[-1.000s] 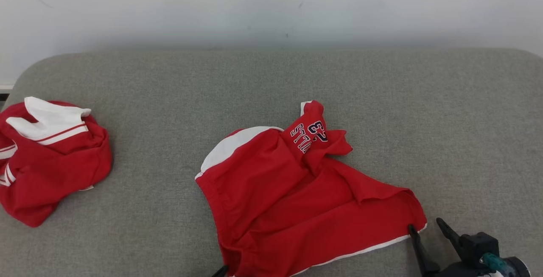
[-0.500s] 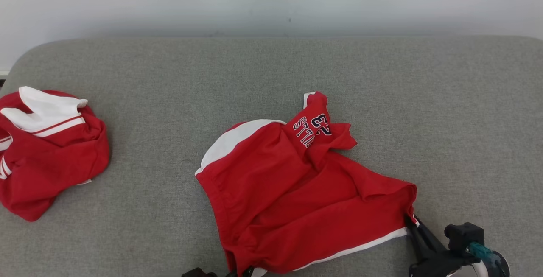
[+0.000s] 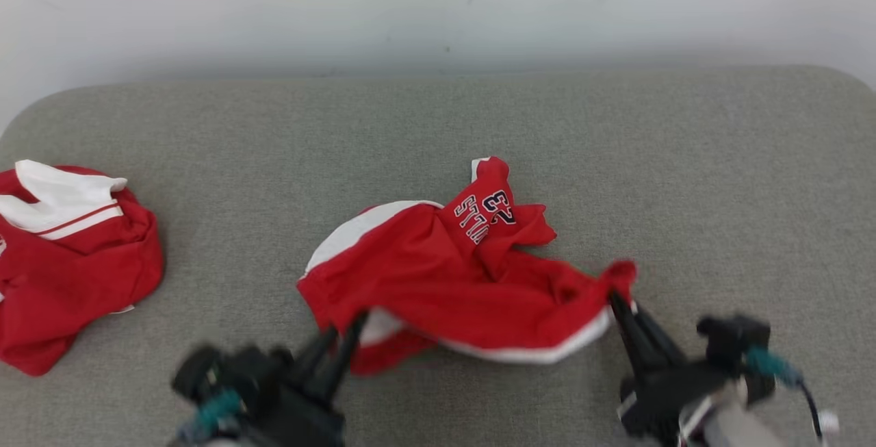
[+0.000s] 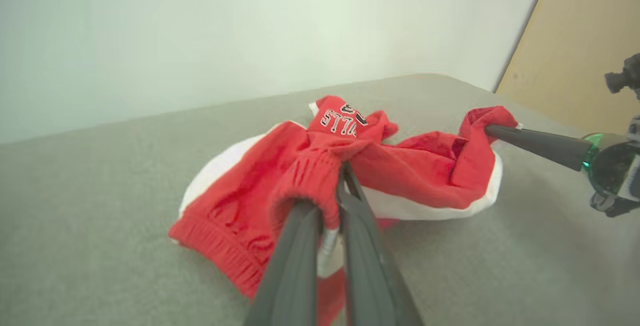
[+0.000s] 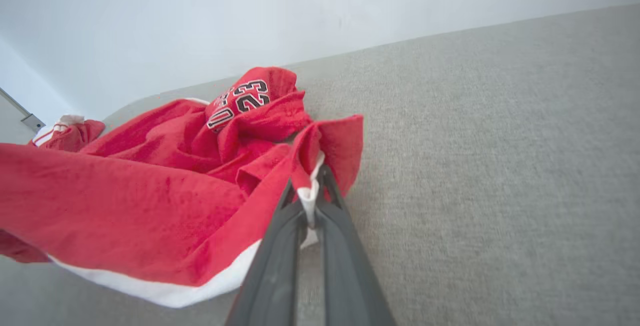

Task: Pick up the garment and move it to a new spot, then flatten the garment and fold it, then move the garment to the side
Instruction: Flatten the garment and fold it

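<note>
The garment (image 3: 465, 283) is a pair of red shorts with white trim and a "23" print, bunched in the middle of the grey cushion (image 3: 438, 139). My left gripper (image 3: 349, 327) is shut on its near left waistband edge, seen pinched between the fingers in the left wrist view (image 4: 332, 201). My right gripper (image 3: 616, 300) is shut on the near right hem corner, with white trim caught between the fingers in the right wrist view (image 5: 311, 193). The near edge hangs lifted between the two grippers; the far part of the garment (image 5: 165, 166) rests on the cushion.
A second red and white garment (image 3: 68, 255) lies crumpled at the cushion's far left. A pale wall (image 3: 438, 9) runs behind the cushion. A tan panel (image 4: 580, 41) stands beyond the right end. Bare grey cushion stretches to the right and behind the shorts.
Both grippers have shut on the garment's near edge and lifted it, drawing it away from the front edge and bunching it. The head camera has shifted too.
</note>
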